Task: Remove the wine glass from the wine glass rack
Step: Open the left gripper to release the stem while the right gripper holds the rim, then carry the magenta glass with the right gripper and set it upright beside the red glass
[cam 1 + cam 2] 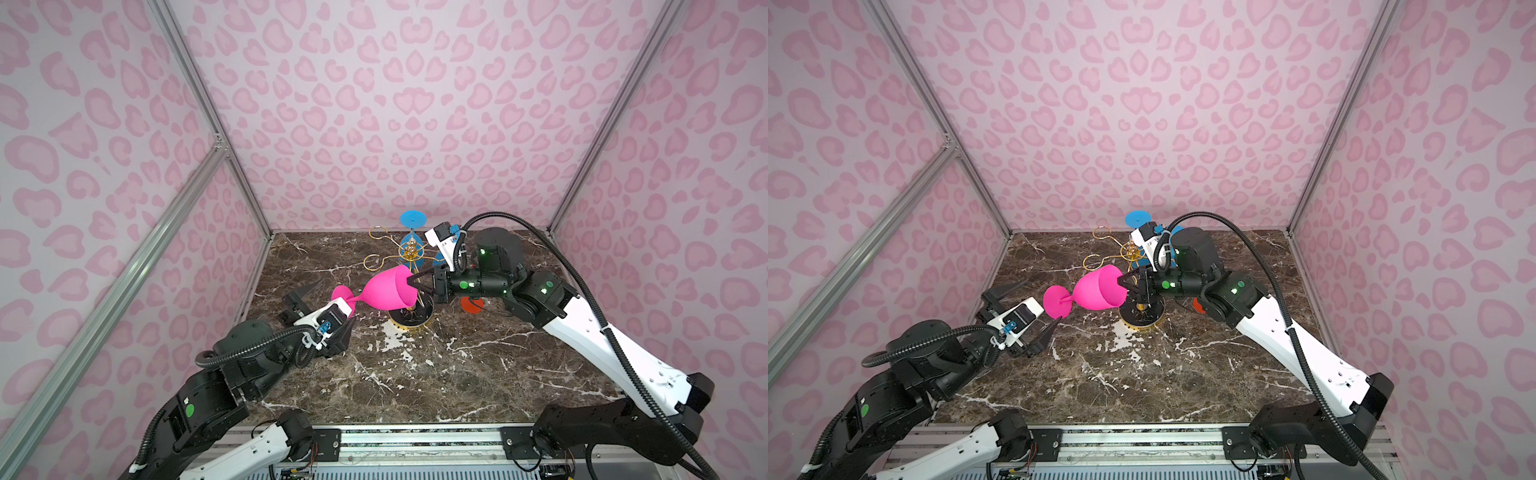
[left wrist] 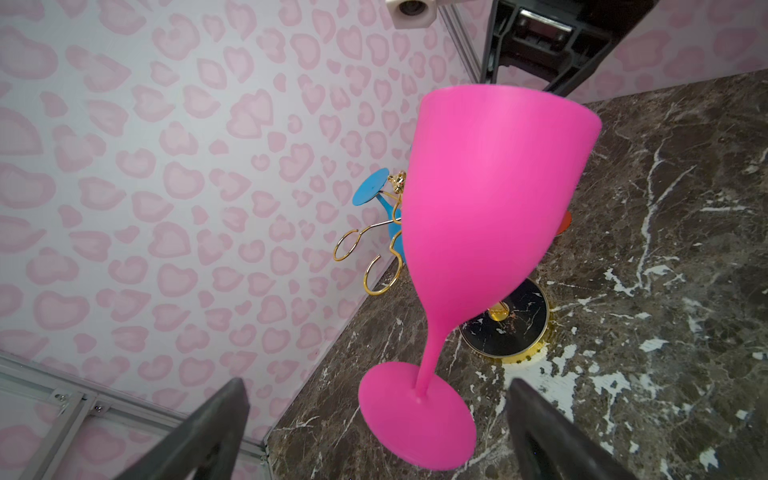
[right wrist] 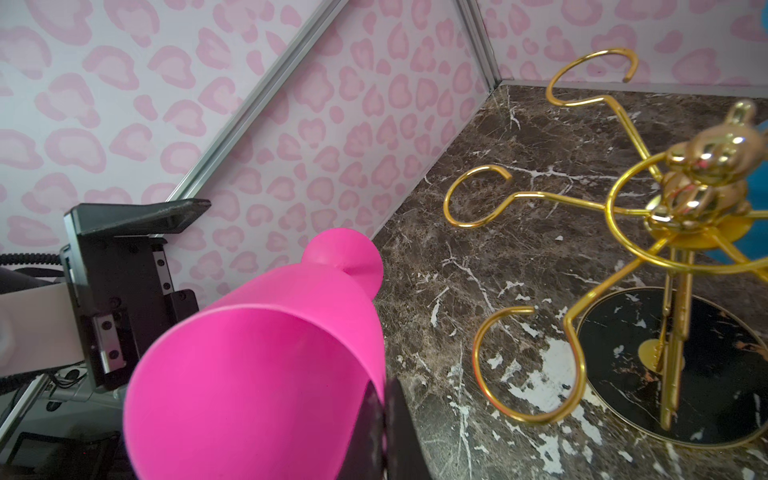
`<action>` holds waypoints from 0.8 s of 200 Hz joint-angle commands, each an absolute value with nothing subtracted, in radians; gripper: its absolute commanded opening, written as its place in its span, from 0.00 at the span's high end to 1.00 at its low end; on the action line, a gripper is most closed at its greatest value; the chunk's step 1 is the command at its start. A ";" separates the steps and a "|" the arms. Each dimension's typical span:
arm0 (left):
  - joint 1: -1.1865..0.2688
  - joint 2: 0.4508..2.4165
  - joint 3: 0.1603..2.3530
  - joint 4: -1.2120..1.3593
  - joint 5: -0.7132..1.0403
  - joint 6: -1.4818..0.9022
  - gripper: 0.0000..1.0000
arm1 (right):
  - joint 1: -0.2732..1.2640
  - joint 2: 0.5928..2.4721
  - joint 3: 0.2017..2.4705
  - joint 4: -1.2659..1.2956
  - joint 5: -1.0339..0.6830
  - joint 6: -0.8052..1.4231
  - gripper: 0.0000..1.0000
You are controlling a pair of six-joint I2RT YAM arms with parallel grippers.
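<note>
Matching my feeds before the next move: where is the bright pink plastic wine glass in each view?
Top view: bright pink plastic wine glass at centre, tipped sideways.
Top view: glass just left of centre.
Left wrist: glass fills the middle.
Right wrist: glass lower left, rim nearest.
Shared landmark: gold wire rack's round black marbled base.

Top views, pair: you look down from high at the front over the whole desk (image 1: 415, 374); the two are near-identical. Left wrist: low, close, facing the pink wine glass (image 2: 478, 208) and wine glass rack (image 2: 515, 320). Right wrist: nearest, at that glass's rim, sharing that rack.
</note>
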State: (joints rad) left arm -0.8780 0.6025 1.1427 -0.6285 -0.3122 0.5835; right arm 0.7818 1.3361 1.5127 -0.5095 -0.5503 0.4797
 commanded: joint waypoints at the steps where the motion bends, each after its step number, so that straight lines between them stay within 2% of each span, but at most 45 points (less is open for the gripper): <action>1: -0.877 0.600 1.156 -0.602 -0.295 0.502 0.02 | 0.812 1.338 1.542 -0.609 -0.553 0.380 1.00; 34: -0.877 0.572 1.124 -0.525 -0.295 0.453 0.02 | 0.871 1.310 1.528 -0.754 -0.446 0.311 1.00; 105: -0.877 0.559 1.102 -0.501 -0.293 0.398 0.02 | 0.884 1.113 1.333 -0.973 -0.128 0.401 1.00; 131: -0.877 0.550 1.088 -0.499 -0.298 0.380 0.02 | 0.837 1.085 1.298 -1.088 -0.017 0.428 1.00; 160: -0.877 0.542 1.084 -0.499 -0.304 0.363 0.02 | 0.718 1.079 1.272 -1.156 0.046 0.434 1.00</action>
